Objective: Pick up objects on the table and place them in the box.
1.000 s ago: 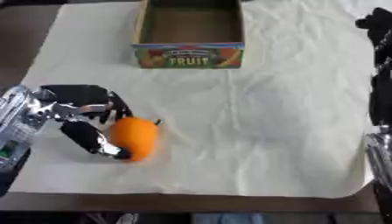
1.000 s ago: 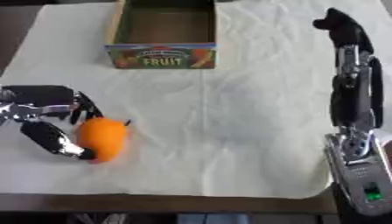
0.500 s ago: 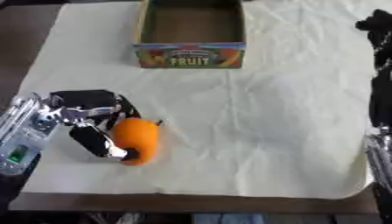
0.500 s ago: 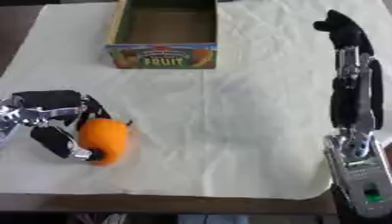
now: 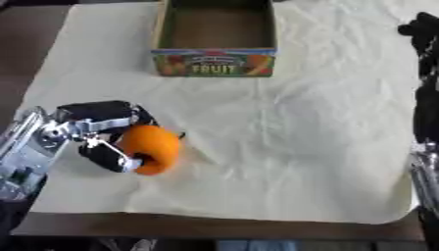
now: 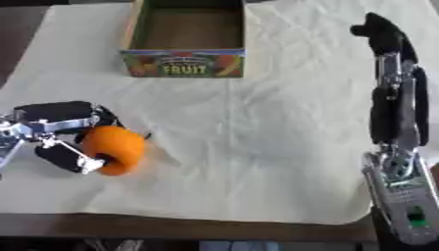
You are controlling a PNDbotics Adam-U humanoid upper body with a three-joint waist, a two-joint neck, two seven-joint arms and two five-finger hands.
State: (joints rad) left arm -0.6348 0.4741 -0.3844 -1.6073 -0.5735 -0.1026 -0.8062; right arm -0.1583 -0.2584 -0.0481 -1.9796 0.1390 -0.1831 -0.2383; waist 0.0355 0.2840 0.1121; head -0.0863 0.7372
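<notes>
We log: orange [image 5: 151,148], near-left on the cream cloth [image 5: 283,127] over the tabletop, w/ left hand [image 5: 101,132] fingers curled round it. Box [image 5: 215,43], far centre, well apart. Right hand [image 6: 377,30], raised at right; fingers' state: open.

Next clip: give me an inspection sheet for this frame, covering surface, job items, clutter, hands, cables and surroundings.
Surface: creased cream cloth over a dark table.
Job's things: orange on the cloth, near left; fruit box at the far middle, open, inside looks empty.
Clutter: nothing seen.
Hands: left hand curled round the orange; right hand raised at the right, off the cloth, fingers open.
Cables: nothing seen.
Surroundings: floor below the near table edge.
</notes>
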